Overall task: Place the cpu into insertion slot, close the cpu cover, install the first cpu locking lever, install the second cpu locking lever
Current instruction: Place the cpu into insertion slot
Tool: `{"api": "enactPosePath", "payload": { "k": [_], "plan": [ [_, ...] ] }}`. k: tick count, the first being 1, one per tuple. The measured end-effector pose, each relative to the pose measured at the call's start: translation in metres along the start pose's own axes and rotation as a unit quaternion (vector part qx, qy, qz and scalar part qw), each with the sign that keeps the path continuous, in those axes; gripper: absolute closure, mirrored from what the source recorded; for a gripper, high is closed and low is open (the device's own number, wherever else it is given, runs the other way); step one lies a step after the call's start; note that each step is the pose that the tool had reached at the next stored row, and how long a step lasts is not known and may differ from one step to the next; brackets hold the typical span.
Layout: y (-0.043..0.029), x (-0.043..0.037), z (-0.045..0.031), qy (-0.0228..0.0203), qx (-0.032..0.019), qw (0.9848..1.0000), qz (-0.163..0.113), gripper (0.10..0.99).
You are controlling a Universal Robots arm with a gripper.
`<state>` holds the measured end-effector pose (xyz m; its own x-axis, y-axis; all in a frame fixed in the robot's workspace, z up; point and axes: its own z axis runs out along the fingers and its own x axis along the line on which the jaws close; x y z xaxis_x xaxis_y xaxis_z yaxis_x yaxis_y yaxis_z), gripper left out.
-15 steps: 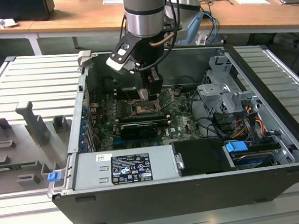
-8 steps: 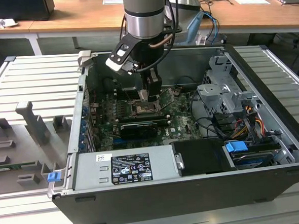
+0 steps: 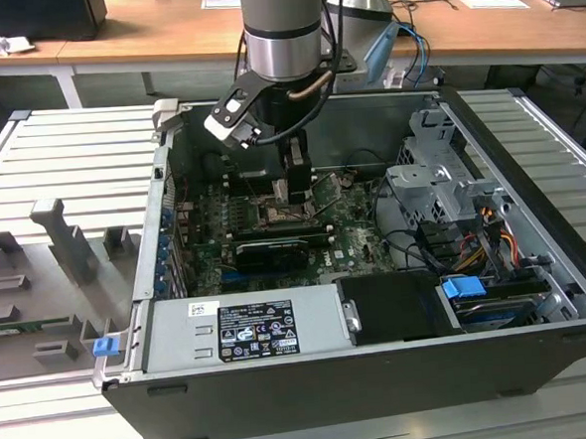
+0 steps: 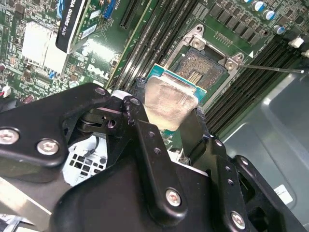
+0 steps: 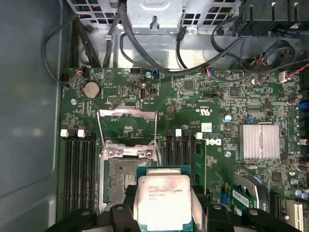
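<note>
My gripper (image 5: 165,207) is shut on the cpu (image 5: 164,198), a square chip with a pale silver face and a green rim, held by two opposite edges between the black fingers (image 4: 193,128). The chip hovers just above the motherboard, partly over one side of the open insertion slot (image 5: 120,179), whose pin field (image 4: 200,67) lies bare. The cpu cover (image 5: 128,126), a thin silver frame with a cut-out centre, is swung back from the slot. A thin locking lever (image 4: 270,68) sticks out beside the slot. In the exterior view the gripper (image 3: 293,188) reaches down inside the computer case.
Memory slots (image 5: 79,169) flank the socket. A long black graphics card (image 3: 270,253), a silver heatsink (image 5: 260,140), a drive cage (image 3: 440,186) and loose cables (image 5: 145,53) crowd the case. The power supply (image 3: 245,327) sits at the front. Grey fixture blocks (image 3: 65,238) stand on the exterior view's left.
</note>
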<state>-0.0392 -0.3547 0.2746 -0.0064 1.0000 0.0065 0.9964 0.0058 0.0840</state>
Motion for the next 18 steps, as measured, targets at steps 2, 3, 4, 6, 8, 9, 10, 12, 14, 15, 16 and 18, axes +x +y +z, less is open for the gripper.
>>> {"api": "enactPosePath", "payload": {
  "k": [2, 3, 4, 6, 8, 9, 10, 12, 14, 15, 16, 18],
  "plan": [
    [-0.0002, 0.0005, 0.0014, 0.0, 0.0, 1.0, 0.0, 0.557],
    [-0.0003, 0.0005, 0.0028, 0.0001, 0.0, 1.0, 0.0, 0.557],
    [-0.0004, 0.0004, 0.0038, 0.0, 0.0, 1.0, 0.0, 0.557],
    [-0.0005, 0.0005, 0.0052, 0.0, 0.0, 1.0, 0.0, 0.557],
    [-0.0008, 0.0011, 0.006, 0.0, 0.0, 1.0, 0.0, 0.557],
    [-0.0008, 0.0015, 0.0063, 0.0, 0.0, 1.0, 0.0, 0.557],
    [-0.0008, 0.0017, 0.0066, 0.0, 0.0, 1.0, 0.0, 0.557],
    [-0.0009, 0.0044, 0.0077, 0.0, 0.0, 1.0, 0.0, 0.557],
    [-0.001, 0.0057, 0.008, 0.0, 0.0, 1.0, 0.0, 0.557],
    [-0.001, 0.0062, 0.0082, 0.0, 0.0, 1.0, 0.0, 0.557],
    [-0.001, 0.0067, 0.0083, 0.0, 0.0, 1.0, 0.0, 0.557],
    [-0.001, 0.0084, 0.0088, 0.0, 0.0, 1.0, 0.0, 0.557]
  ]
}}
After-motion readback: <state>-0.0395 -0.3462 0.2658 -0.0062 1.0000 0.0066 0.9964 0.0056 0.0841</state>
